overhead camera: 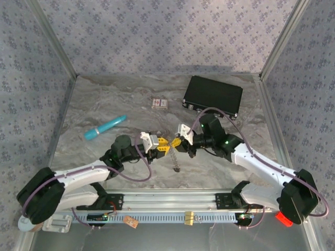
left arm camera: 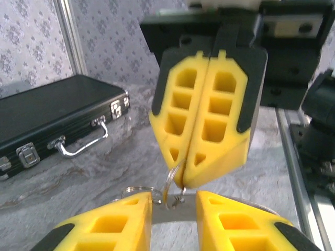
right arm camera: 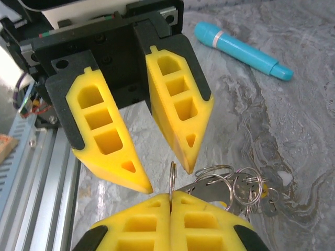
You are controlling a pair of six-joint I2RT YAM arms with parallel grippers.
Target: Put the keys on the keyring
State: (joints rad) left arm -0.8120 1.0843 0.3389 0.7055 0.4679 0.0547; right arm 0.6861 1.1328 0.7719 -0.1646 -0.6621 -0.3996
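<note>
My two grippers meet tip to tip over the middle of the table. The right gripper [right arm camera: 171,194] is shut on the thin silver keyring [right arm camera: 171,178], which stands edge-on out of its closed pads. From that ring hangs a bundle of further silver rings and flat silvery keys [right arm camera: 238,189], with a bit of yellow showing at its edge; in the top view the bundle [overhead camera: 176,162] dangles below the grippers. The left gripper [left arm camera: 174,201] is open, its fingers either side of the ring [left arm camera: 171,183] without closing on it. The right gripper [left arm camera: 180,182] faces it from the right.
A black case [overhead camera: 213,96] lies at the back right, a small red-and-white box [overhead camera: 160,103] left of it. A teal pen-like stick [overhead camera: 105,127] lies at the left. The aluminium rail [overhead camera: 172,201] runs along the near edge.
</note>
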